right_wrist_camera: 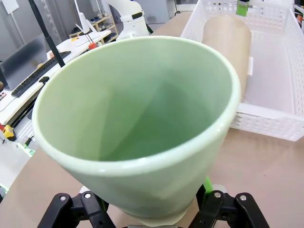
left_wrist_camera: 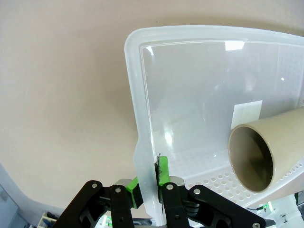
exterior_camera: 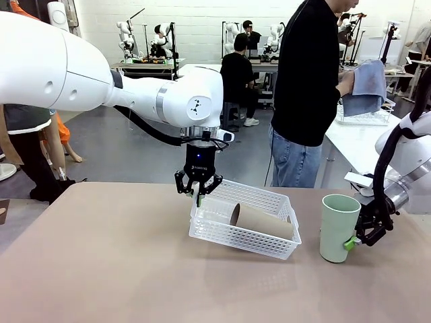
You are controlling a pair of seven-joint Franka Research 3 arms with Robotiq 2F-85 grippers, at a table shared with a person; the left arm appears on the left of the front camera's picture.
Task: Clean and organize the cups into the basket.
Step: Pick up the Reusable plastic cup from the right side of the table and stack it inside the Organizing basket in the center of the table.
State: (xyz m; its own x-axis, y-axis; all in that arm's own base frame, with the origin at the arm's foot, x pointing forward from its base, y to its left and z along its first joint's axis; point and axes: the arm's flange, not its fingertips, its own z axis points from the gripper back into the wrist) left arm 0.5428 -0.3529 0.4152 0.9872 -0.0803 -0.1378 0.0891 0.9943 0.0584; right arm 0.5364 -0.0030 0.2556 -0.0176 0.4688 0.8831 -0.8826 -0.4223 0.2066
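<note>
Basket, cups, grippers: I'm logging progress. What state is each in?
basket, holds one tan cup.
tan cup, lying on its side.
green cup, upright, empty, on the table outside the basket.
left gripper, shut on the basket wall.
right gripper, around the green cup's lower part; grip unclear.

- The front view looks from the near side of the table (exterior_camera: pixel 101 269) toward its far side, at middle range. It takes in most of the top, with the basket (exterior_camera: pixel 246 225) near centre and the mint cup (exterior_camera: pixel 339 227) at right.
- The left wrist view looks steeply down along the left gripper (left_wrist_camera: pixel 149 180), very near the basket's left rim.
- The right wrist view sits right against the mint cup, facing left toward the basket.
- All three views share the basket and the tan cup (exterior_camera: pixel 262 221) in it.
</note>
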